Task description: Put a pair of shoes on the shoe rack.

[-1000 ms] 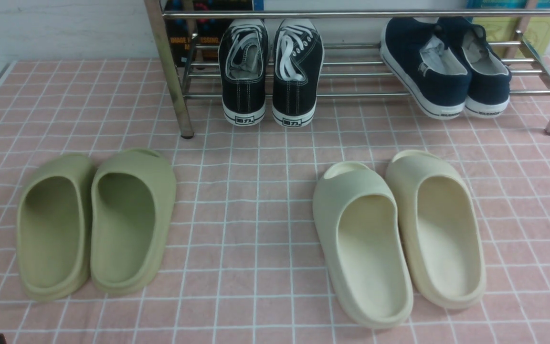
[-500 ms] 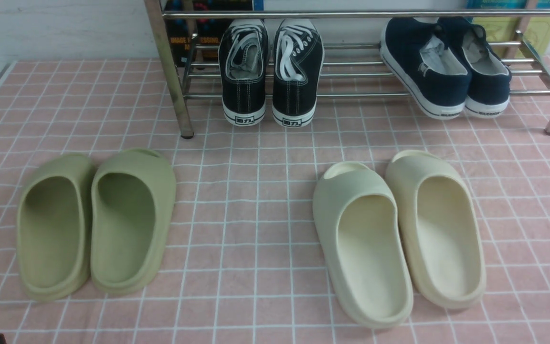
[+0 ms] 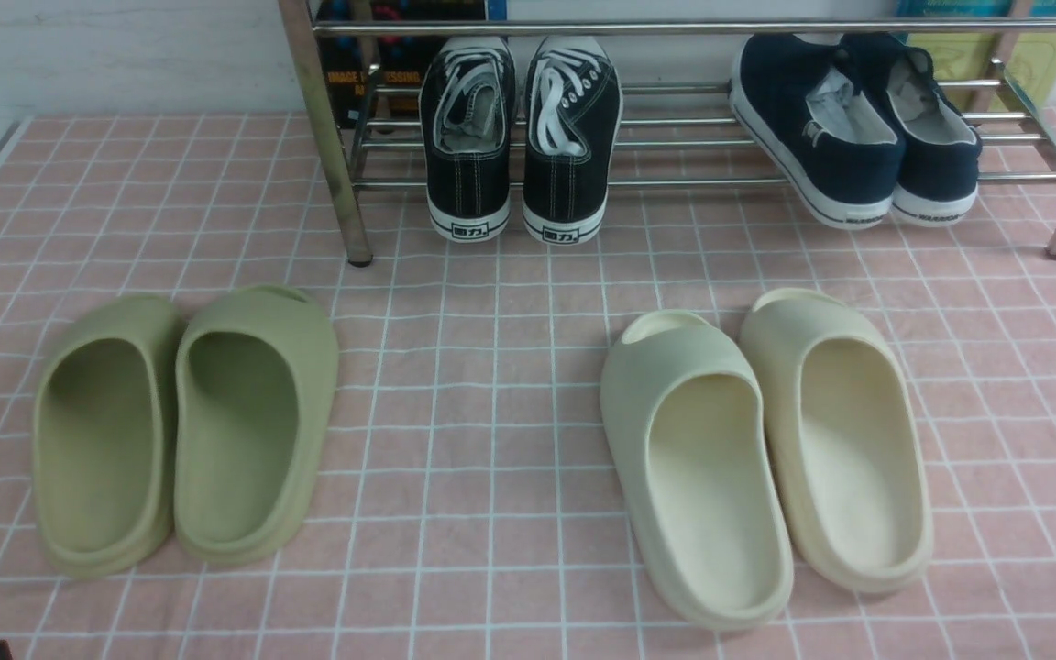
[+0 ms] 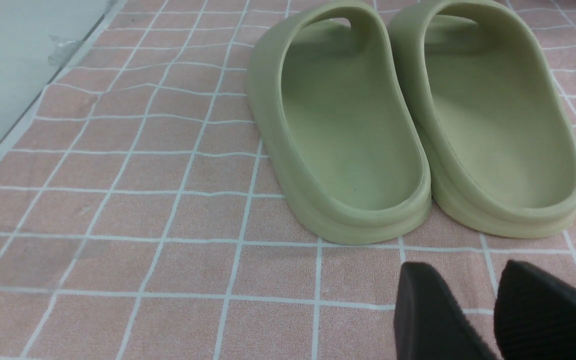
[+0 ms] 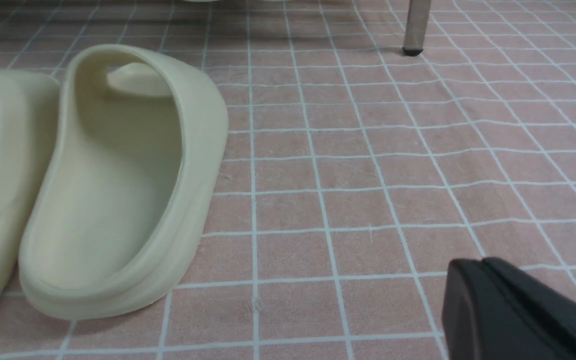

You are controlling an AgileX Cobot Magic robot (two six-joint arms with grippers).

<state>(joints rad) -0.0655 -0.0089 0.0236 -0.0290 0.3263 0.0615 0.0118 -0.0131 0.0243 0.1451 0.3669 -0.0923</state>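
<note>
The two navy-blue slip-on shoes, one (image 3: 808, 151) beside the other (image 3: 940, 160), rest side by side on the right end of the chrome shoe rack (image 3: 675, 181), heels toward me and turned a little to the left. My left gripper (image 4: 463, 272) is open and empty, low over the pink cloth just in front of the heels of the green slides. My right gripper (image 5: 480, 264) is shut and empty, low over the cloth to the right of the cream slides. Only the tips of my left gripper show in the front view, at the bottom left corner.
Black lace-up sneakers (image 3: 519, 137) sit on the rack's left part. Green slides (image 3: 184, 431) (image 4: 408, 125) lie front left and cream slides (image 3: 766, 449) (image 5: 113, 185) front right on the pink checked cloth (image 3: 491, 367). A rack leg (image 5: 416, 25) stands beyond the right gripper.
</note>
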